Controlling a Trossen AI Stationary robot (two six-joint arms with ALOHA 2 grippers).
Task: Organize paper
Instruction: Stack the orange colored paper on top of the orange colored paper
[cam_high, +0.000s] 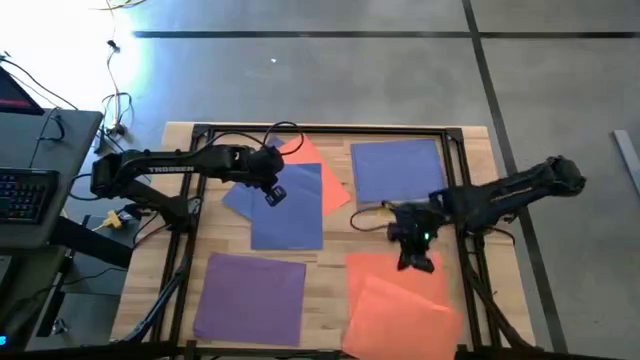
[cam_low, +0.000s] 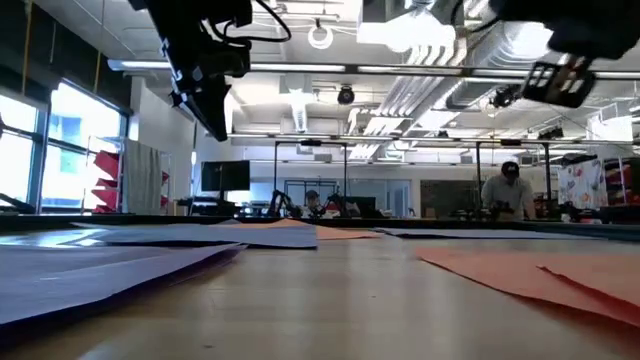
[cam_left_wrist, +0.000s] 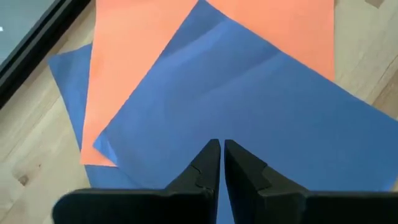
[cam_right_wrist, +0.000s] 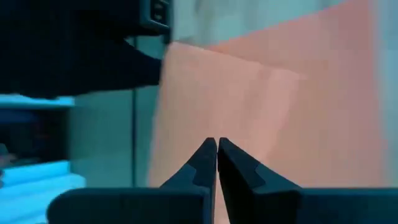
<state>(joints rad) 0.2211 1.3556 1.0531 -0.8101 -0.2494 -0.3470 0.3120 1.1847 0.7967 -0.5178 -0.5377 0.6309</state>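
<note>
Coloured paper sheets lie flat on the wooden table. At the far middle, a blue sheet (cam_high: 290, 205) (cam_left_wrist: 261, 112) lies across an orange sheet (cam_high: 312, 165) (cam_left_wrist: 143, 56), with another blue sheet (cam_left_wrist: 68, 81) beneath. A blue sheet (cam_high: 398, 170) lies far right and a purple sheet (cam_high: 250, 295) near left. Two overlapping orange sheets (cam_high: 400, 300) (cam_right_wrist: 261, 106) lie near right. My left gripper (cam_high: 272, 195) (cam_left_wrist: 221, 144) hangs shut above the blue sheet. My right gripper (cam_high: 415, 262) (cam_right_wrist: 216, 142) hangs shut above the near-right orange sheets. In the low view both stand well above the table.
A black metal frame (cam_high: 455, 160) runs round the table, with cables (cam_high: 285, 132) along the left and right sides. A desk with a keyboard (cam_high: 25, 195) stands beyond the left edge. A person (cam_low: 505, 195) stands far off in the room behind.
</note>
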